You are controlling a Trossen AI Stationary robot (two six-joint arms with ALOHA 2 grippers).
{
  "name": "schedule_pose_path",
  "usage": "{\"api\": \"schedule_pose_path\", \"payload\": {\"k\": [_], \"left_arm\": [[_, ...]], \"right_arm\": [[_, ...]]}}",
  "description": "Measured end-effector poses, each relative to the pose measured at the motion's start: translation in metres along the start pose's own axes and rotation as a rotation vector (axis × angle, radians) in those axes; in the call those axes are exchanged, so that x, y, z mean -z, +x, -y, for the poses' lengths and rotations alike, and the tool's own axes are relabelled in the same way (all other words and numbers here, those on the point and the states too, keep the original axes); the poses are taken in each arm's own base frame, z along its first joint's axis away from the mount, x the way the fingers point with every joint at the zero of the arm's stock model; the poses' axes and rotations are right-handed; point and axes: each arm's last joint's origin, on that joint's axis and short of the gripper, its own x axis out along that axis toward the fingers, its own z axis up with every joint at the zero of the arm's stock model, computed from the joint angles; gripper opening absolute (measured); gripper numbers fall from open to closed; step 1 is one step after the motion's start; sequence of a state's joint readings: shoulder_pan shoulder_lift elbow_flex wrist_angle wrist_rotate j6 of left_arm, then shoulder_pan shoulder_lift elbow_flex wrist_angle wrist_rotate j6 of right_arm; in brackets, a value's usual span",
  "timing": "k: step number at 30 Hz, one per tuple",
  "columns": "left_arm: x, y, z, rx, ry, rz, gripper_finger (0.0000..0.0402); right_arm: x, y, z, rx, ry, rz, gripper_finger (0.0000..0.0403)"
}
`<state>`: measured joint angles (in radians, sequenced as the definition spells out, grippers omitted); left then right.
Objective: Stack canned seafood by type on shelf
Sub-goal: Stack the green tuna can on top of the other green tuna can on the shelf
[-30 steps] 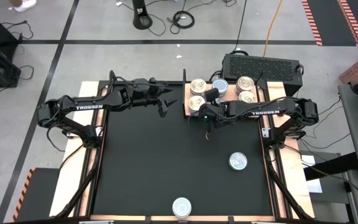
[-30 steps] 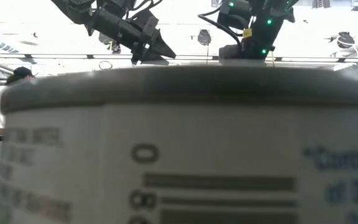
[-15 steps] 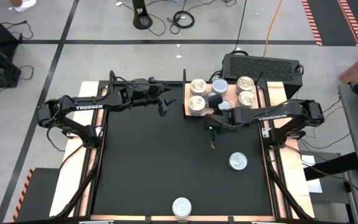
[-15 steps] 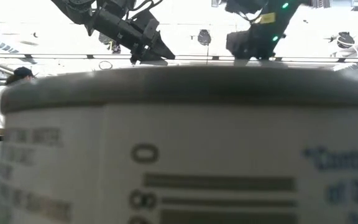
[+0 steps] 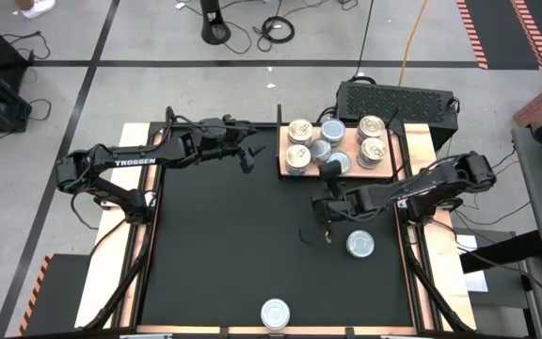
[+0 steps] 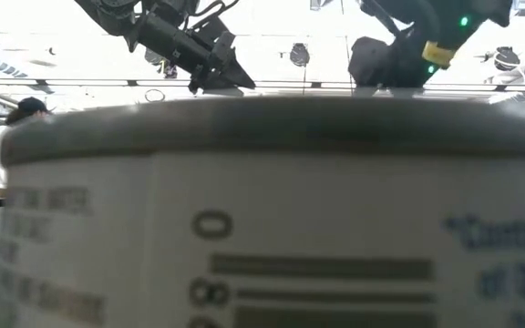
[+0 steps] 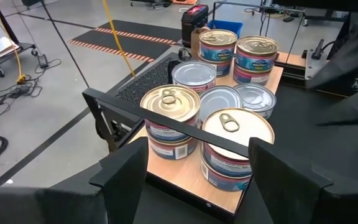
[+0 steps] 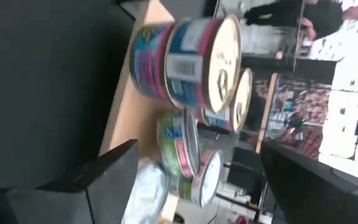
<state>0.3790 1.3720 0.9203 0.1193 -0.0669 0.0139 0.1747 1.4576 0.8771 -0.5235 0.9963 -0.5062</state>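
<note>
Canned seafood is filling the wooden shelf (image 5: pixel 410 143) at the far right of the black desk (image 5: pixel 224 245) — gold-topped tins (image 5: pixel 299 156) stacked beside silver ones (image 5: pixel 332 130), two loose tins (image 5: pixel 360 245) waiting nearer the front. Rigid, smooth and probably light, each looks best gripped across its rim. The right claw (image 5: pixel 327 218) is hanging just in front of the shelved tins with its fingers (image 8: pixel 104 177) spread wide and empty; the left claw (image 5: pixel 248 160) is waiting open by the shelf's edge. Open mat surrounds both strays — room to approach is plentiful.
</note>
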Motion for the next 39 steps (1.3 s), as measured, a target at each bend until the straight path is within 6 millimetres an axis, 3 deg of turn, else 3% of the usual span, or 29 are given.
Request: {"api": "schedule_pose_path", "payload": {"k": [13,21,28,39], "left_arm": [[0.000,0.000,0.000,-0.002,0.021,0.002,0.0276],[0.000,0.000,0.000,-0.002,0.023,0.003,0.0276],[0.000,0.000,0.000,-0.002,0.027,0.004,0.0276],[0.000,0.000,0.000,-0.001,0.032,0.002,0.0276]], "right_arm": [[0.021,0.032,-0.025,0.028,-0.115,-0.034,0.0326],[0.021,0.048,-0.015,0.040,-0.062,-0.035,0.0326],[0.025,0.071,-0.021,0.000,-0.118,-0.093,0.0326],[0.030,0.091,-0.004,0.030,-0.054,-0.093,0.0326]]}}
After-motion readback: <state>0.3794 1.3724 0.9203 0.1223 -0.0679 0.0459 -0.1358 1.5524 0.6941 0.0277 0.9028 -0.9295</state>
